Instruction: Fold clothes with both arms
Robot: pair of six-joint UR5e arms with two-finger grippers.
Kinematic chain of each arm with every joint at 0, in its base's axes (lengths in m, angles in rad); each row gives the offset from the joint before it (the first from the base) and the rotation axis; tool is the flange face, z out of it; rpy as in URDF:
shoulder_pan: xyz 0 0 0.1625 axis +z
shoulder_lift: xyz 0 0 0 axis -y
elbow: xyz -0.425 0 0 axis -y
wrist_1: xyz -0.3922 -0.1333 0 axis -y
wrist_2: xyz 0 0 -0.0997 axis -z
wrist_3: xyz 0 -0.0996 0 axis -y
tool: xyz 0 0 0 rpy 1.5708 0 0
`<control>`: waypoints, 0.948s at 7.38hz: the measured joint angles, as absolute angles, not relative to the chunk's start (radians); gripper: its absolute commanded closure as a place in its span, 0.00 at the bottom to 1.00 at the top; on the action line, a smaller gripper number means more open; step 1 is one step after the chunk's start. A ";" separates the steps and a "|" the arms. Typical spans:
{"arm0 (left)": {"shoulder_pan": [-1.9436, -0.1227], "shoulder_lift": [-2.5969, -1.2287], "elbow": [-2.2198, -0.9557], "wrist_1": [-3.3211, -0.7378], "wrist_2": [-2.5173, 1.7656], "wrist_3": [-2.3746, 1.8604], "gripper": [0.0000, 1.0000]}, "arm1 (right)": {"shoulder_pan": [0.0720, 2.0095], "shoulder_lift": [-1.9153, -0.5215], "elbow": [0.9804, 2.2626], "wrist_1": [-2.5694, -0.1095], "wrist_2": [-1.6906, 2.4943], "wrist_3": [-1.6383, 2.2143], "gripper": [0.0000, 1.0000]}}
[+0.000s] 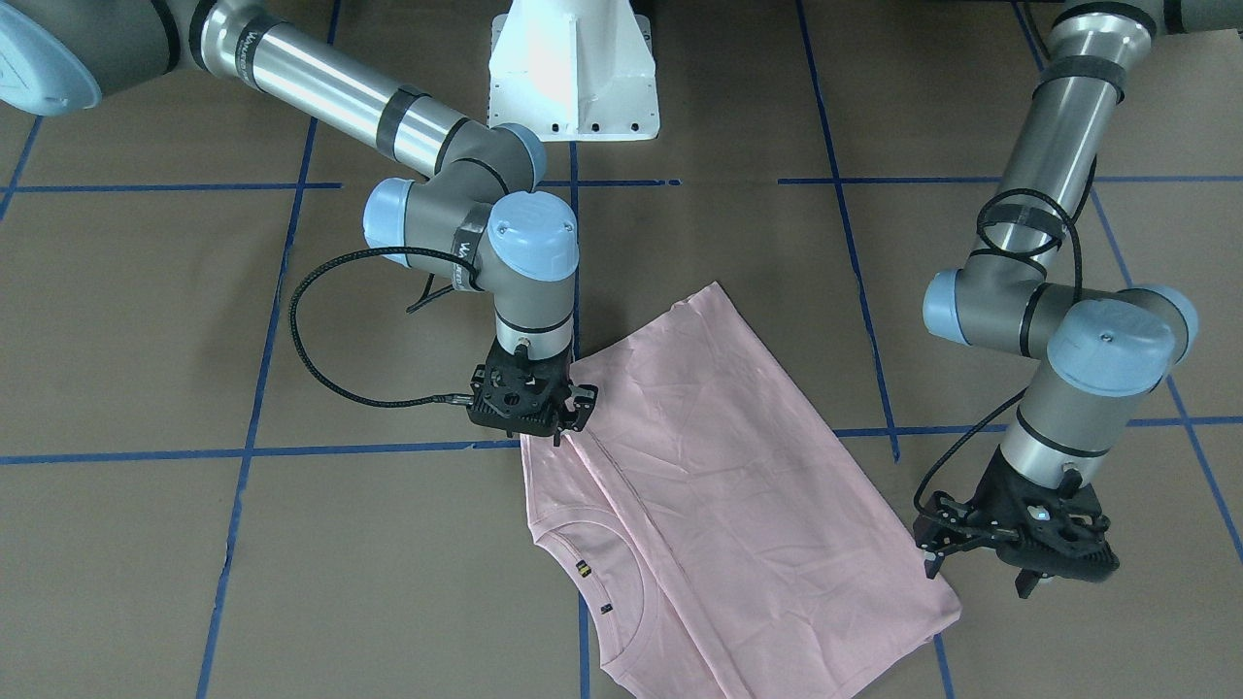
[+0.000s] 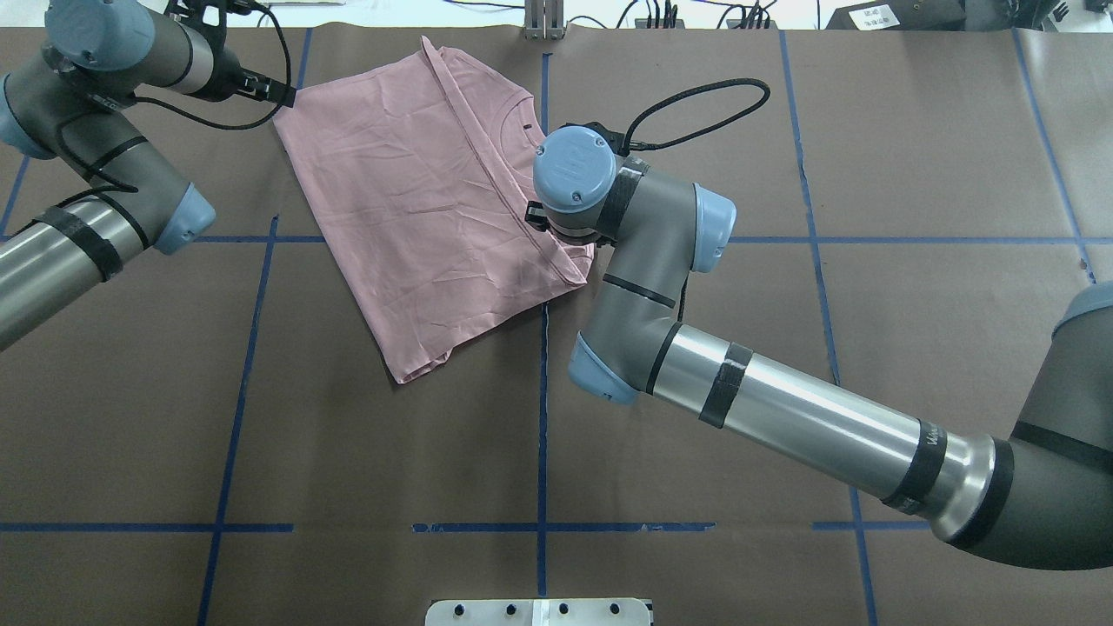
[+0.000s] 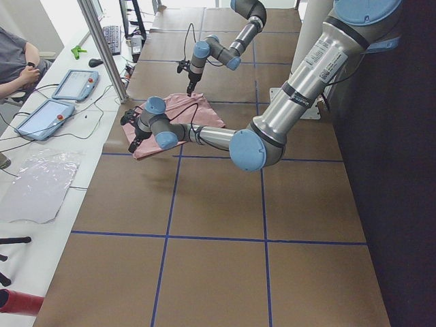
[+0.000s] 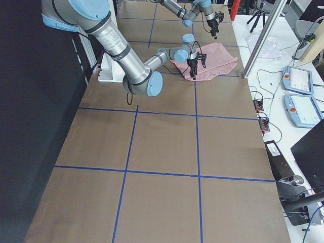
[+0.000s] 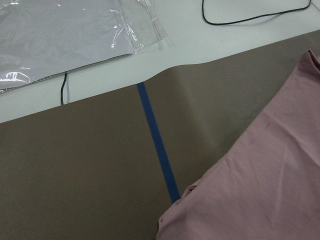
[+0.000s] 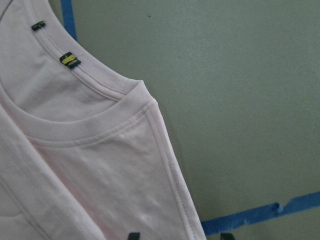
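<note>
The pale pink T-shirt (image 1: pixel 738 485) lies flat and folded lengthwise on the brown table, with its ribbed collar (image 6: pixel 85 135) and small neck labels showing. My right gripper (image 1: pixel 573 417) is low over the shirt's long edge near the collar. It is open, and in the right wrist view its fingertips (image 6: pixel 134 235) stand either side of that hem. My left gripper (image 1: pixel 976 575) hovers open just beside the shirt's far bottom corner (image 5: pixel 190 192), apart from the cloth. In the overhead view the left gripper (image 2: pixel 278 91) sits at the shirt's (image 2: pixel 417 200) top-left corner.
Blue tape lines (image 2: pixel 543 391) grid the table. The white pedestal base (image 1: pixel 573 78) stands at the robot's side. Beyond the far table edge lie a clear plastic sheet (image 5: pixel 60 35), a black cable (image 5: pixel 250 17) and tablets (image 3: pixel 71 85). A seated person (image 3: pixel 17 61) is beside them.
</note>
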State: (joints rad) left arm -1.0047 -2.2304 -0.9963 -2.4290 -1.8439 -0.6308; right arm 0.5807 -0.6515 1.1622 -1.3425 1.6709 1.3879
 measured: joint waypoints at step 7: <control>-1.005 -2.229 -1.002 -2.430 -1.844 -0.632 0.00 | 0.563 -0.668 1.178 -1.340 1.669 1.439 1.00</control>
State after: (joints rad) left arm -1.0047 -2.2294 -1.0017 -2.4296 -1.8442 -0.6320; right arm 0.5630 -0.6684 1.1775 -1.3401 1.6685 1.4386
